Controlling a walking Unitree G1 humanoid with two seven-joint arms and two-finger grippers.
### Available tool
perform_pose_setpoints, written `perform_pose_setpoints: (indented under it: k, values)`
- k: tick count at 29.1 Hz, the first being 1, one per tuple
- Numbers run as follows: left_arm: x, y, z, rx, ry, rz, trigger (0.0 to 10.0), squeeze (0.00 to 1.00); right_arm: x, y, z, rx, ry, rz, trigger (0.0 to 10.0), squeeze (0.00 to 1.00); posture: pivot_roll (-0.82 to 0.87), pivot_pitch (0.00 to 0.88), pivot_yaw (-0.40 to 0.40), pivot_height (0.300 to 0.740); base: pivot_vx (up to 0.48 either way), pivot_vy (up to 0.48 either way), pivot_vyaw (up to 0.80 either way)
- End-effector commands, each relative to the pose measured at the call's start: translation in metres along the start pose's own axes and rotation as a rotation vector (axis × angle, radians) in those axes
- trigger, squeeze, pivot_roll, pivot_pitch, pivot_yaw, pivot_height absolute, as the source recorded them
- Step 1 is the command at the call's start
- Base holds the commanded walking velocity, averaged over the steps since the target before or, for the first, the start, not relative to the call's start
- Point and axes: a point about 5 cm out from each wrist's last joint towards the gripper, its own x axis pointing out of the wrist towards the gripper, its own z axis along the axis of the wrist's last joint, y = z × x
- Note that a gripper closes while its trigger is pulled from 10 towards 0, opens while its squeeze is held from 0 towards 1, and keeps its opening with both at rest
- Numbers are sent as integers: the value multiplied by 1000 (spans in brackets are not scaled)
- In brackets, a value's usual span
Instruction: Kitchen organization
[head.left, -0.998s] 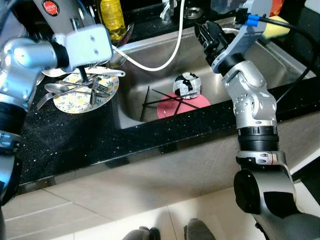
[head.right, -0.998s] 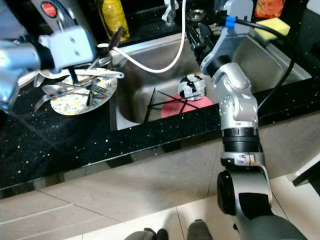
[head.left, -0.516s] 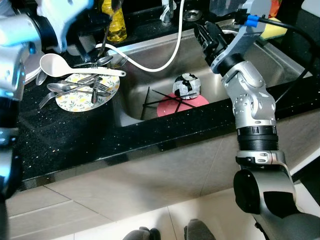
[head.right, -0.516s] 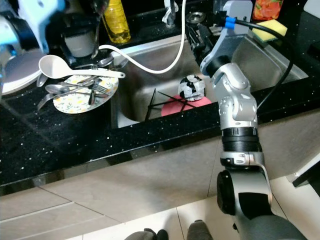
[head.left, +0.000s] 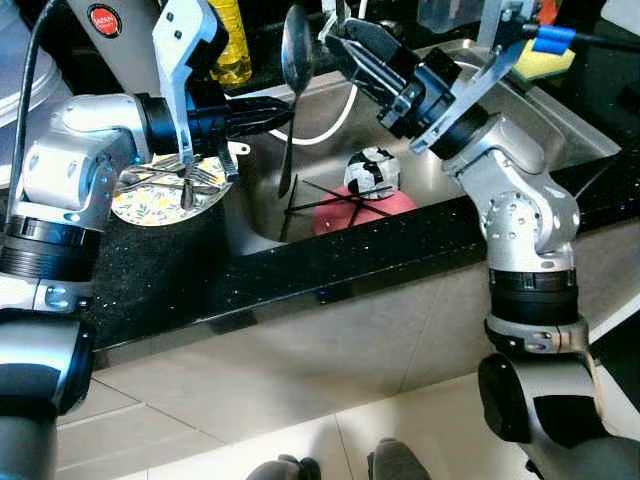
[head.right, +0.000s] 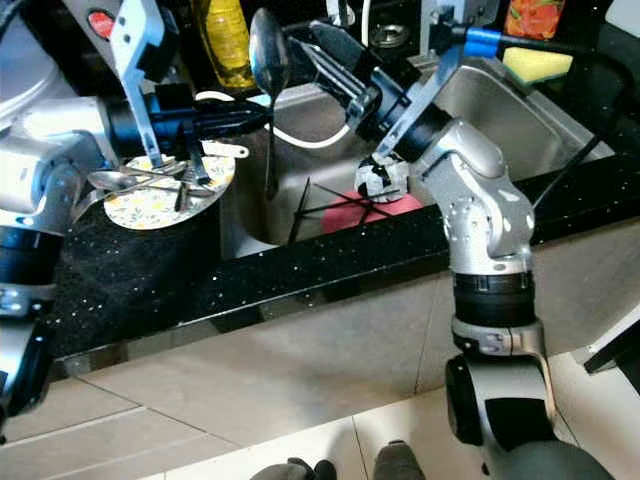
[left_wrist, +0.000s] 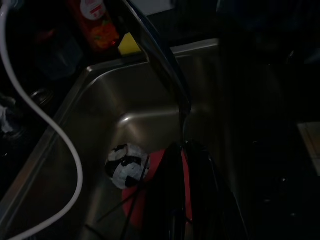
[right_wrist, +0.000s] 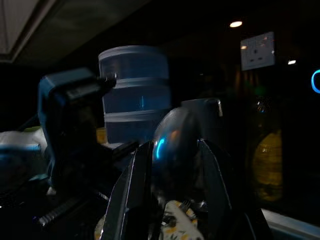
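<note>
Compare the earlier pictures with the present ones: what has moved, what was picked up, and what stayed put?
The left gripper lifted a large spoon off the floral plate and carried it over the sink. The right gripper swung across towards the spoon's bowl. The plate's cutlery, patterned cup and pink dish stayed.

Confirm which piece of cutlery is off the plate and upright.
The large metal spoon, held upright over the steel sink by the left pincer, bowl up. The other spoons and forks lie flat on the floral plate.

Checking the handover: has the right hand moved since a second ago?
Yes. The right hand has swung from the sink's back rim toward the robot's left, and now flanks the bowl of the spoon that the left hand holds over the basin.
</note>
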Motion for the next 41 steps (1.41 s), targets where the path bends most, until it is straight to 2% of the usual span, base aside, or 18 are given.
perform_pose_setpoints:
  k: [1,9,10,12,15,23,24,34,41]
  values:
    - [2,-1,3,-5,-20,-9,10000,0,1,11,-1,31,1,70,10000,0,-90,104,133,740,0,0,0]
    - [1,-8,11,-10,-59,-40,10000,0,-3,10,-2,146,4,75,10000,0,-94,102,128,740,0,0,0]
    - [1,-9,12,-7,-65,-40,10000,0,-3,10,-4,165,12,76,10000,1000,-100,102,121,740,0,0,0]
    - [-2,-10,16,0,-100,-21,10000,0,-1,8,-6,225,17,89,10000,1000,-107,100,112,740,0,0,0]
    - [-5,-10,21,4,-134,3,10000,0,0,8,-5,259,18,103,10000,1000,-111,98,106,740,0,0,0]
    - [-13,-14,26,4,-201,68,10000,0,7,9,-4,270,59,157,10000,1000,-113,75,54,740,0,0,0]
    - [-13,-17,24,1,-205,69,10000,0,10,8,-4,272,61,155,10000,0,-108,69,43,740,0,0,0]
    - [-9,-31,14,-41,-207,64,10000,0,23,7,-1,290,43,180,10000,0,-102,55,25,740,0,0,0]
    - [-4,-34,10,-65,-203,54,10000,0,23,10,-1,307,45,211,10000,0,-110,54,32,740,0,0,0]
